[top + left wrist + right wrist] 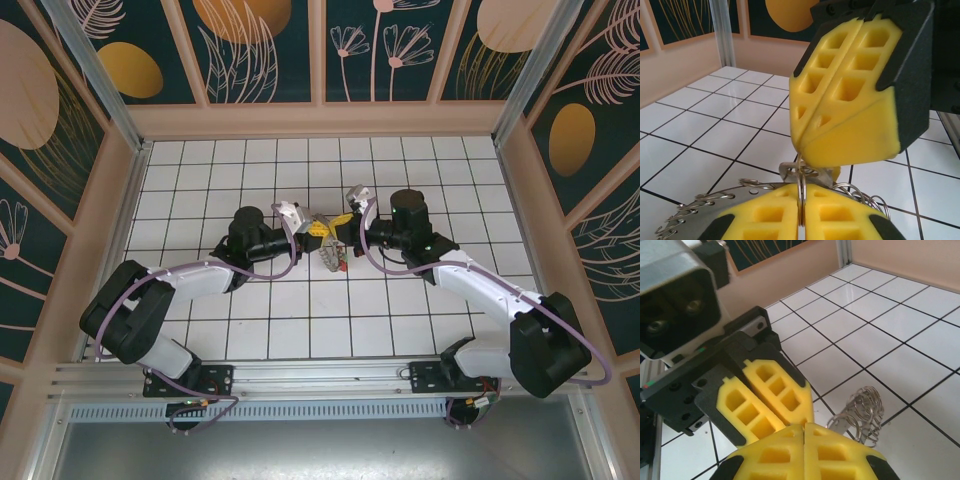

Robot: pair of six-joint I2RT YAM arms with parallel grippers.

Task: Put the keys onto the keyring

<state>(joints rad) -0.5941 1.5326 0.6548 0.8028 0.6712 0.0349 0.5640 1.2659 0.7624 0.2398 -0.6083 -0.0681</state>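
My two grippers meet tip to tip above the middle of the tiled floor. My left gripper (318, 232) (801, 210) is slightly open around a thin split ring (801, 187), which stands upright between its yellow pads. This ring belongs to the keyring (700, 220) (336, 258), a silvery hoop fringed with small wire loops (865, 410) that hangs below the pads. My right gripper (345, 227) (804, 432) (801, 145) is shut, and its tips touch the top of that ring. I cannot tell whether it pinches anything. The keys are partly hidden behind the pads and loops.
A flat silvery metal piece (790, 172) sits just behind the split ring. White tiled floor (400, 320) spreads around both arms. Patterned walls (320, 50) enclose the floor at the back and both sides.
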